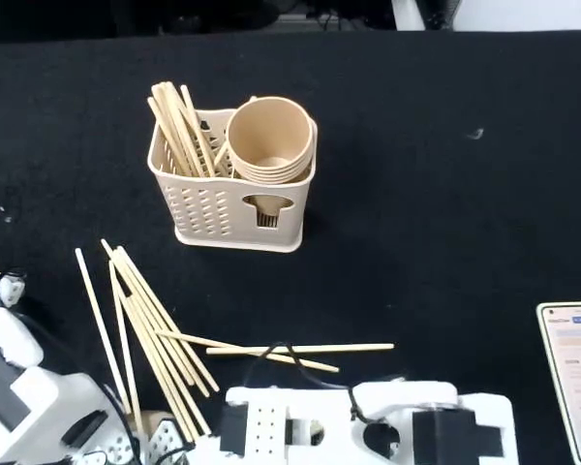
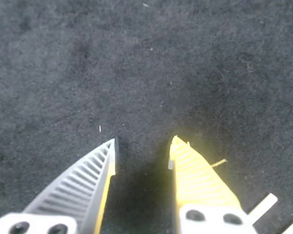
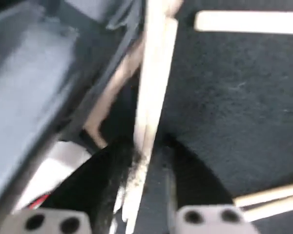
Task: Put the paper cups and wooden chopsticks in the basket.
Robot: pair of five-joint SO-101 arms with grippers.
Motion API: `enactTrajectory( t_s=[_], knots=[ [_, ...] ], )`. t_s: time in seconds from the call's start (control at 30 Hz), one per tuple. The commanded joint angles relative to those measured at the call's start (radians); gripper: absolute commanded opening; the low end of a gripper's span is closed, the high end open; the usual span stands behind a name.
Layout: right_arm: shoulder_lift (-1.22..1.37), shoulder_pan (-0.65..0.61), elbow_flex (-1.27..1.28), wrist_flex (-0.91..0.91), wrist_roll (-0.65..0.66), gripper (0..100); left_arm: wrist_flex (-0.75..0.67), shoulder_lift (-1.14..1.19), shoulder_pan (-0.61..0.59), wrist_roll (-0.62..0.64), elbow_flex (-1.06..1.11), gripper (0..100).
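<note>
Right jaws closing around chopsticks (image 3: 154, 87), left jaws apart; phone (image 1: 573, 378) print unreadable

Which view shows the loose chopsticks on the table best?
The high view: the loose chopsticks lie fanned, nearly whole. The right wrist view shows parts of a few, some between the right pincer's fingers. The left wrist view, perhaps two ends.

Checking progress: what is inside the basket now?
A stack of paper cups at one end, a bundle of chopsticks leaning at the other. The walls of the basket mostly hide its floor and their lower ends.
</note>
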Motion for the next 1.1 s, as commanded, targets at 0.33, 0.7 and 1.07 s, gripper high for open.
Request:
enactTrajectory(
  t_s=[0.33,0.7,1.07],
  knots=[
    [0.028,0.141,-0.122,0.049,-0.091,1.1,-0.011,-0.029,-0.018,0.009,-0.042,18],
    [0.028,0.405,-0.148,-0.098,-0.100,2.1,-0.009,-0.029,-0.018,0.009,-0.041,18],
    [-0.131,0.341,-0.076,0.040,-0.092,15.8,-0.009,-0.029,-0.018,0.009,-0.041,18]
  ],
)
